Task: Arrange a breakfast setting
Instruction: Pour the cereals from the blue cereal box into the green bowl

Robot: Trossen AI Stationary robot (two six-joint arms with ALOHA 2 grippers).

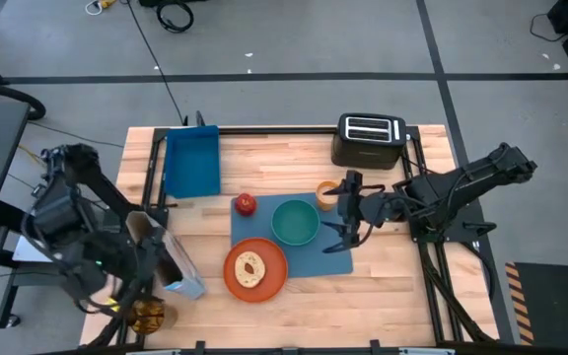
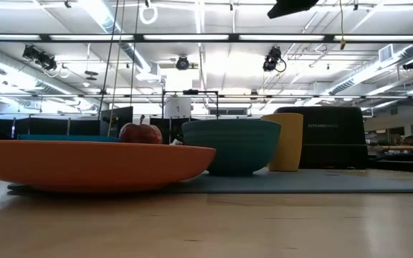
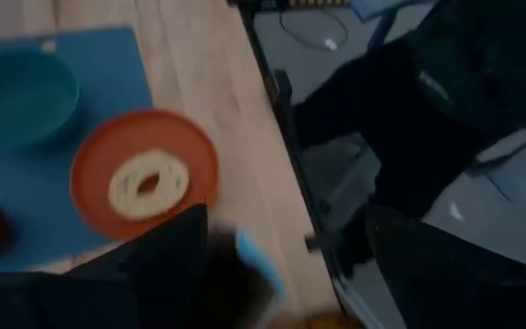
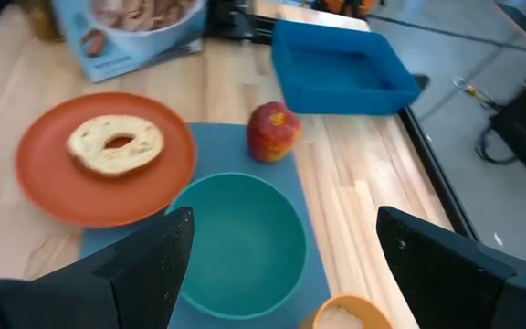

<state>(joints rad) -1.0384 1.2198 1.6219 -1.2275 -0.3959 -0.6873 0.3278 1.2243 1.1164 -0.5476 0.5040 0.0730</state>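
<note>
The right end effector [image 1: 349,210] sits right of center in the high view, with its two fingers spread wide and nothing between them. It hangs over the right part of the one flat blue placemat [image 1: 316,258], close to the one teal bowl [image 1: 295,221] and the one small orange cup [image 1: 326,192].

The left end effector [image 1: 151,264] is at the lower left of the high view, at the table's [image 1: 383,296] left edge. It is right at the one blue cereal box [image 1: 179,266] — I cannot tell if its fingers are spread or pinching the box.

The teal bowl stands on the placemat and looks bare inside in the right wrist view. The orange cup stands just beside it, toward the upper right. One round orange plate [image 1: 269,281] lies half on the placemat's lower left corner, and one round bread piece [image 1: 250,268] with a hole lies on it. One red apple [image 1: 246,204] sits at the placemat's upper left corner.

One deep blue bin [image 1: 191,163] sits at the upper left of the table — nothing shows in it. One black toaster [image 1: 370,139] stands at the upper right.
</note>
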